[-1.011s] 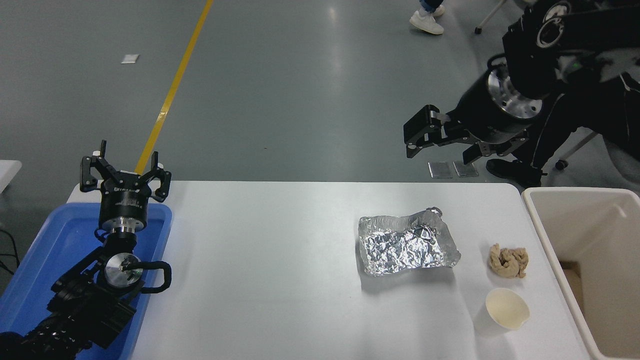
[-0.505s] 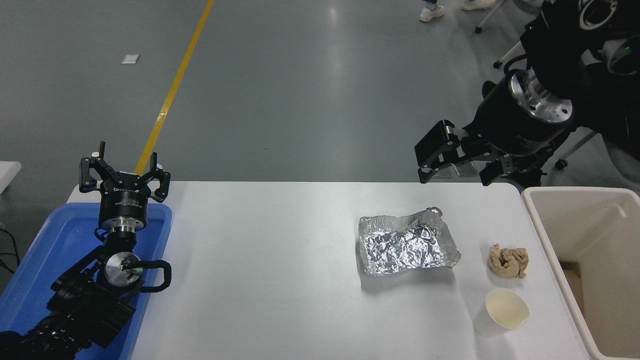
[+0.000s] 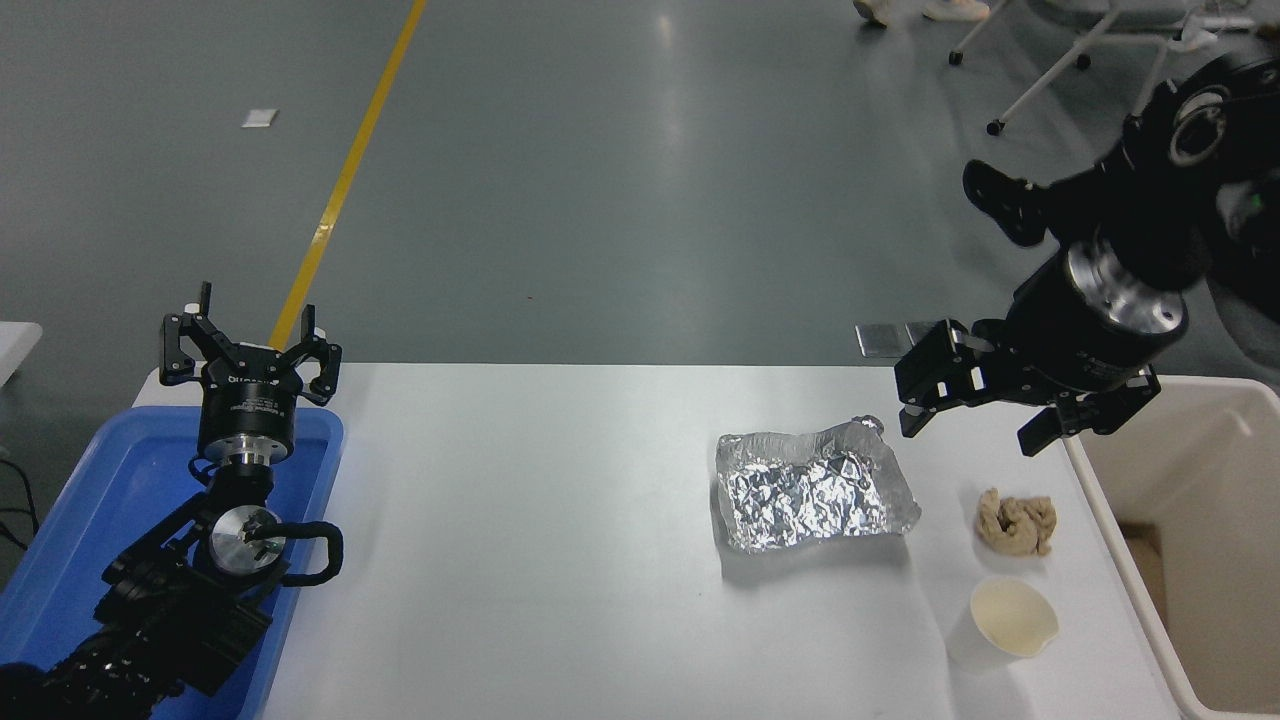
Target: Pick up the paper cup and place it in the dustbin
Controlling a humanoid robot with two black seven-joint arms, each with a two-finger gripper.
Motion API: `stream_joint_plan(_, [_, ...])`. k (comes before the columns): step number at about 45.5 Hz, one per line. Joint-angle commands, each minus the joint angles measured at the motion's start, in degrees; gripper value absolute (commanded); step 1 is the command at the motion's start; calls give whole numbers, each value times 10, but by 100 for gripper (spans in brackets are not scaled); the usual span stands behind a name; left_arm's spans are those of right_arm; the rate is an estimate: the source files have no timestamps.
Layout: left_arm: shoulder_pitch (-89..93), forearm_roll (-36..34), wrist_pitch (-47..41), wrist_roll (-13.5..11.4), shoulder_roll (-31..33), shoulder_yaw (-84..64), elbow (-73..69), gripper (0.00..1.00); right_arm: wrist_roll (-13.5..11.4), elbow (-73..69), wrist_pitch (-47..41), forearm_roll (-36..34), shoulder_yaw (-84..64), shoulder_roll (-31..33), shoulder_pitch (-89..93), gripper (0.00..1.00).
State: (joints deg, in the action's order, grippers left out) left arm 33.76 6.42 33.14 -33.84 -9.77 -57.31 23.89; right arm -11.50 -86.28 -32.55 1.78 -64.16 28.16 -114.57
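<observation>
- Right gripper (image 3: 975, 420) hangs above the table's far right part, fingers spread apart and pinching nothing, pointing left and down; the paper cup (image 3: 1013, 620) stands well nearer the camera than it does.
- Paper cup sits upright on the white table (image 3: 520, 560) near the front right corner, close to the near edge and just left of the dustbin (image 3: 1105, 505) wall, with bare table to its left.
- Compared with half a second ago, the right gripper has come down and nearer, from beyond the table's far edge to over the tabletop beside the dustbin's far left corner; the cup has not moved.
- Cup is small, white and tapered, with a cream inside and a round rim open upward.
- Crumpled tan paper wad (image 3: 1017, 521) lies just behind the cup, apart from it and between cup and gripper.
- Crinkled foil sheet (image 3: 812, 490) lies left of the wad, near the table's middle right.
- Left gripper (image 3: 250, 345) is parked at the lower left over the blue tray (image 3: 80, 520), fingers spread and holding nothing.
</observation>
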Motion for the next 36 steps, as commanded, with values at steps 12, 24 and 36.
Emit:
stream_joint_plan(12, [0, 0, 0, 0, 0, 0, 0, 99, 3, 2, 135, 39, 16, 46, 183, 100])
stream_joint_plan(24, [0, 0, 0, 0, -1, 0, -1, 99, 5, 7, 153, 46, 16, 69, 219, 100])
stream_joint_plan(36, [0, 0, 0, 0, -1, 0, 0, 99, 6, 29, 202, 63, 22, 74, 275, 100])
